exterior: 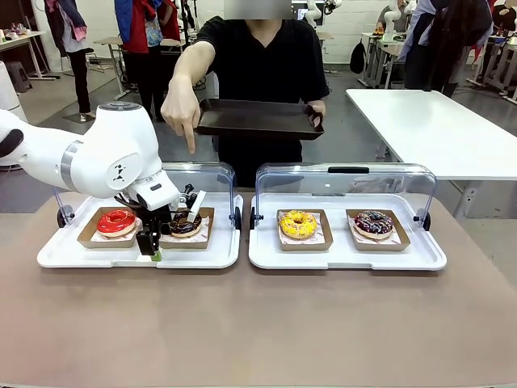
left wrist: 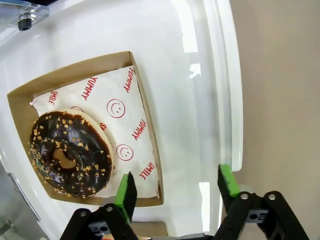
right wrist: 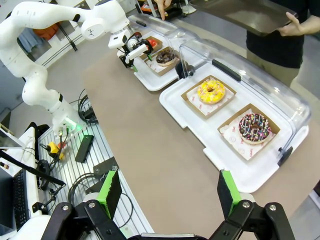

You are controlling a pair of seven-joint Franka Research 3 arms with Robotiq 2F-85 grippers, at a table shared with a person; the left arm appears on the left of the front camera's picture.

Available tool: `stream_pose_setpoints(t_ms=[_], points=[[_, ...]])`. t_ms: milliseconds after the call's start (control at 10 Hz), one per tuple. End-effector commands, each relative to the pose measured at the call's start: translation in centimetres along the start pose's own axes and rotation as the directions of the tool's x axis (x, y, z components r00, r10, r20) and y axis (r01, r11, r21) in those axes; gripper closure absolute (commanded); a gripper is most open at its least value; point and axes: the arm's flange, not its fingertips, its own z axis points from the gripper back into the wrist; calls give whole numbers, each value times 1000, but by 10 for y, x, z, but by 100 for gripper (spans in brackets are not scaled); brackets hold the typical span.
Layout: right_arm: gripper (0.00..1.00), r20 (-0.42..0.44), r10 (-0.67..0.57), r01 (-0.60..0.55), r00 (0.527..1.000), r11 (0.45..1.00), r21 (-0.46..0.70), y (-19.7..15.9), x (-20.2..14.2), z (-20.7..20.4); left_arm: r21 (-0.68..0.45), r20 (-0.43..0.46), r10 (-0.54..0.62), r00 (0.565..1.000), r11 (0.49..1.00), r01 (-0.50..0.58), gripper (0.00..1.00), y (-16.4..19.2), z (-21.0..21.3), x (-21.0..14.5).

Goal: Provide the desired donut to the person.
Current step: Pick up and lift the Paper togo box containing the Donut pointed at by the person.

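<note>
Room: left white tray (exterior: 48, 255), clear lid (exterior: 202, 174) raised at its far edge, red donut (exterior: 116, 220) at its left end | Target: nut-topped chocolate donut (left wrist: 70, 152) in cardboard tray (left wrist: 145, 100) right of centre, person's hand (exterior: 182, 109) pointing above | left gripper (left wrist: 175, 176): jaws wide, straddling cardboard tray's corner, gripping nothing | right gripper (right wrist: 169, 186): wide, empty

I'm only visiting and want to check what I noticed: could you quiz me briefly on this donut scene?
1. How many donuts are on the table? A two, B four, C six.
2. True or false: the person holds a dark tray.
3. Fill in: the left claw is nearest the ____ donut.
Key: 1 B; 2 true; 3 chocolate.
</note>
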Motion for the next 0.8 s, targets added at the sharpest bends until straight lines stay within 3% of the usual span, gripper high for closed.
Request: stream_pose_setpoints(t_ms=[0,200,300,400,700], points=[[0,33,12,-12,999,1000,18,-1,3,-1,14,-20,4,1000,1000,-3,100,4,-1,3],[0,33,12,-12,999,1000,18,-1,3,-1,10,-19,9,1000,1000,-9,100,2,-4,4],[0,33,12,-12,999,1000,18,-1,3,-1,8,-20,4,1000,1000,-4,86,3,-2,3],[0,33,12,-12,999,1000,18,-1,3,-1,7,-20,3,1000,1000,-3,100,3,-2,3],[0,33,12,-12,999,1000,18,-1,3,-1,4,-18,6,1000,1000,-6,100,2,-3,3]])
